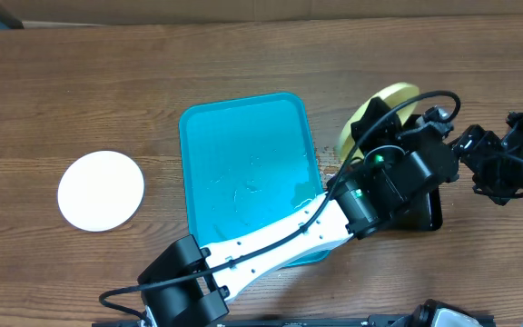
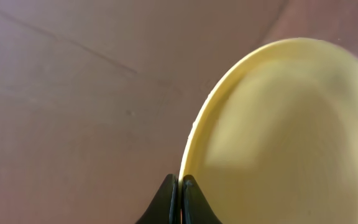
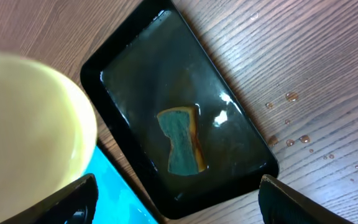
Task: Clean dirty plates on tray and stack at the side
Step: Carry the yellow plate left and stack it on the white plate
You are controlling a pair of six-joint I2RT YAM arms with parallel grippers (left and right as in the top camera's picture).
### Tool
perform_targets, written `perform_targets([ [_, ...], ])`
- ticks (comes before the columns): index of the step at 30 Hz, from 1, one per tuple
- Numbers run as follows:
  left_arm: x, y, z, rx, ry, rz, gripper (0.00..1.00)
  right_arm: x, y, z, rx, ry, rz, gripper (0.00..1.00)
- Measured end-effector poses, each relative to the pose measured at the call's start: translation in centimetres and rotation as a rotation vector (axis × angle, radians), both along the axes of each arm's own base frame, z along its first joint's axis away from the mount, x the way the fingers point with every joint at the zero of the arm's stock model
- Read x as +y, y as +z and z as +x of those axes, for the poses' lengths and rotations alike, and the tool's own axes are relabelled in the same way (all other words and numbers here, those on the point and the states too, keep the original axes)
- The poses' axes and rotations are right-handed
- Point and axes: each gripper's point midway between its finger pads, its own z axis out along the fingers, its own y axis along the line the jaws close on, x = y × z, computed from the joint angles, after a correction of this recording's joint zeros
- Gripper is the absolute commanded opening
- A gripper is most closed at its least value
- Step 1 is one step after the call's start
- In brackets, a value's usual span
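While the left hand (image 2: 179, 186) is clamped on the rim of the pale yellow-green plate (image 2: 278, 137), its two dark fingertips pressed together over the edge, that plate hangs tilted off the bench (image 1: 80, 82), just right of the turquoise tray's (image 1: 243, 145) upper right corner in the overhead view. The turquoise tray sits mid-frame with a wet sheen on its floor and carries no plate. A white plate (image 1: 101, 190) lies flat on the bench at the left, well apart from the tray. The right hand (image 3: 176, 199) is spread wide and holds nothing, above the black tray (image 3: 123, 56), where a sponge (image 3: 182, 142) lies in shallow water. Water drops (image 3: 291, 97) dot the bench beside the black tray.
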Motion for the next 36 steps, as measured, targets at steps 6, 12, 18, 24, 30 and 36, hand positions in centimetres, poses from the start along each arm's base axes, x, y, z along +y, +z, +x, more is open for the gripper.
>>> perform_targets([
  [6,1.9,0.0,0.2,-0.025,0.118,-0.048,0.04,0.0,0.0,0.0,0.001,0.000,0.000,0.84],
  [12,6.4,-2.4,-0.3,0.068,0.242,-0.039,0.04,0.0,0.0,-0.1,0.003,0.000,0.000,0.84],
  [18,14.1,-1.2,-2.2,0.336,0.358,-0.356,0.04,0.0,0.0,-0.1,0.002,0.001,0.000,0.84],
  [24,28.7,1.5,-4.3,0.467,0.696,-0.652,0.04,0.0,0.0,0.0,0.003,0.000,0.000,0.84],
  [30,41.5,2.0,-7.9,0.428,1.095,-0.847,0.05,0.0,0.0,0.0,0.002,0.000,0.001,0.84],
  [36,51.9,-1.1,-11.9,0.317,1.485,-1.014,0.04,0.0,0.0,-0.1,0.003,0.000,0.001,0.84],
])
